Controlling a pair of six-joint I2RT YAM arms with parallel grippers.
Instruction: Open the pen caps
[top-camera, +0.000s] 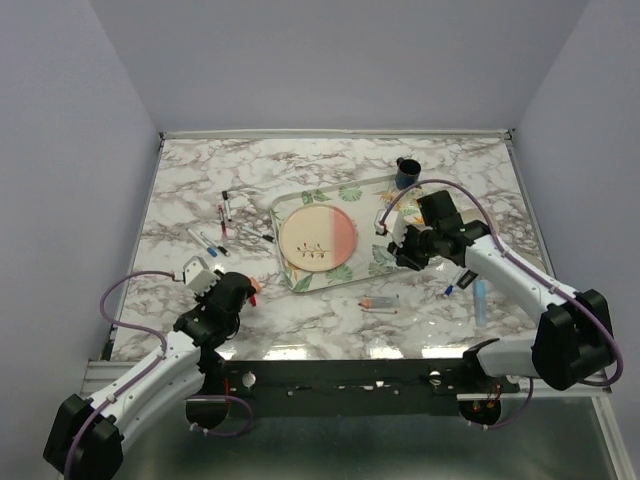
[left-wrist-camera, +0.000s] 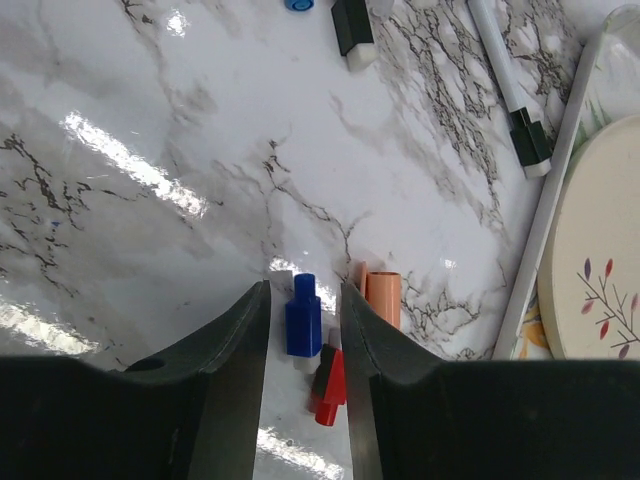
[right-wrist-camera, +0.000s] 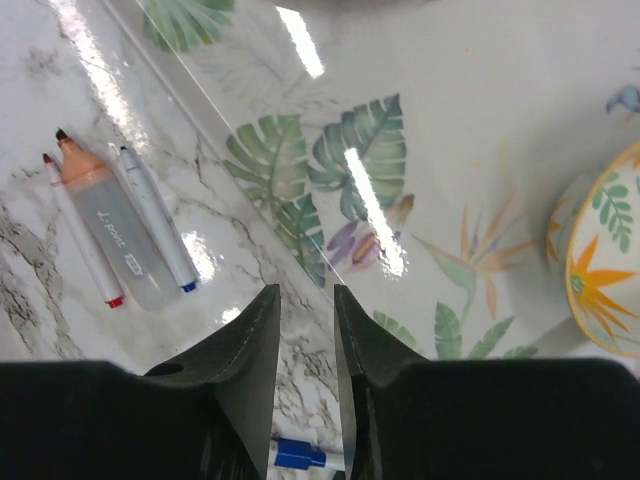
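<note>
My left gripper (left-wrist-camera: 304, 292) (top-camera: 248, 290) is open low over the marble. A blue pen cap (left-wrist-camera: 303, 325) lies between its fingers with a gap on each side. A red cap (left-wrist-camera: 331, 388) lies just behind it, and an orange cap (left-wrist-camera: 383, 297) rests outside the right finger. Capped pens (left-wrist-camera: 512, 92) (top-camera: 224, 215) lie further off. My right gripper (right-wrist-camera: 307, 292) (top-camera: 404, 260) is open with nothing between its fingers, at the tray's near edge. An uncapped orange highlighter (right-wrist-camera: 115, 225) with two thin pens (right-wrist-camera: 157, 222) lies to its left. A blue-capped pen (right-wrist-camera: 300, 457) is behind its fingers.
A glass tray (top-camera: 300, 205) with leaf prints holds a cream and pink plate (top-camera: 317, 240). A dark cup (top-camera: 407, 173) stands at the tray's far right corner. A light-blue highlighter (top-camera: 480, 300) lies under the right arm. The enclosure walls close in the table.
</note>
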